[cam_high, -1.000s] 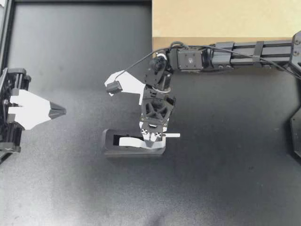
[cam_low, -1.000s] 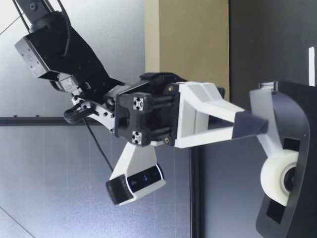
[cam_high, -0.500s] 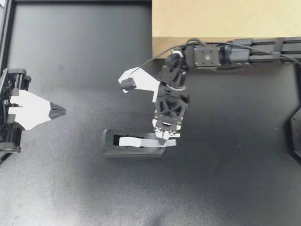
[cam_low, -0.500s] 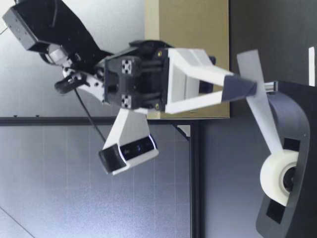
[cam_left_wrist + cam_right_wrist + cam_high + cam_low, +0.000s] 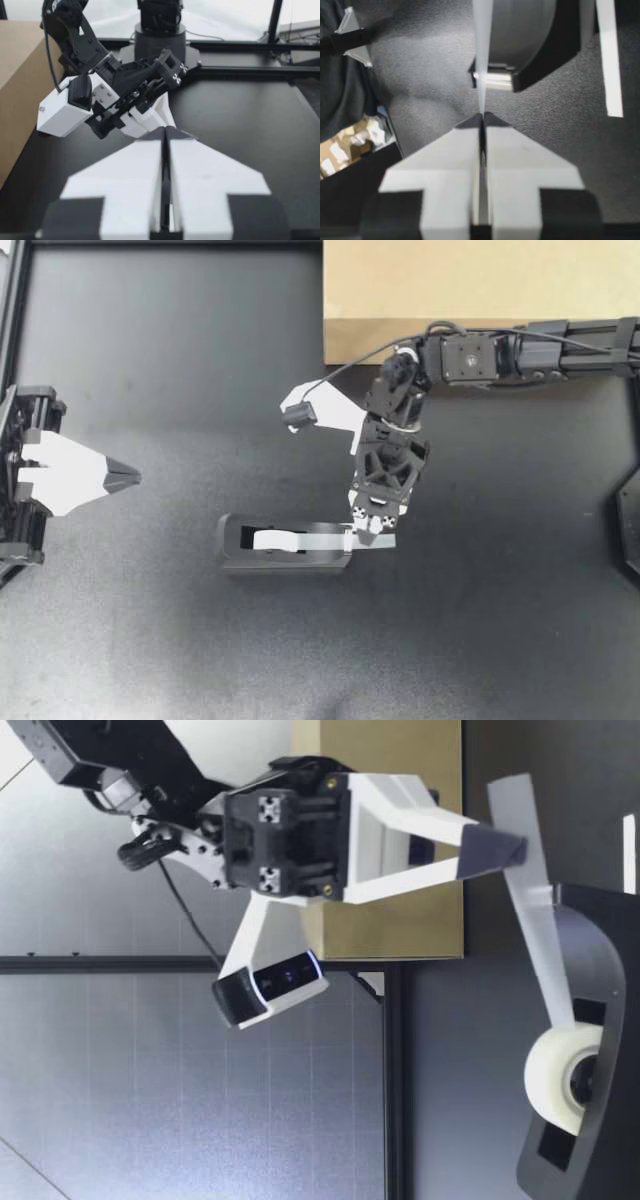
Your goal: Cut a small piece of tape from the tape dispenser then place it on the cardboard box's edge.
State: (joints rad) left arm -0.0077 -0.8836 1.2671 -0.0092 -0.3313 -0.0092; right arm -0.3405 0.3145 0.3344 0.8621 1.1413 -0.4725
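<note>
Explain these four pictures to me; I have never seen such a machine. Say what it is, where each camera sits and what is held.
This is a robot with two arms at a black table; each arm ends in a two-fingered pincer. One picture looks straight down, one looks across from table height, and one camera rides on each wrist. On the table stand a black tape dispenser and, at one edge, a cardboard box. The right pincer is shut on a strip of tape that runs taut up from the roll. The left pincer is shut on nothing and waits at its own side.
</note>
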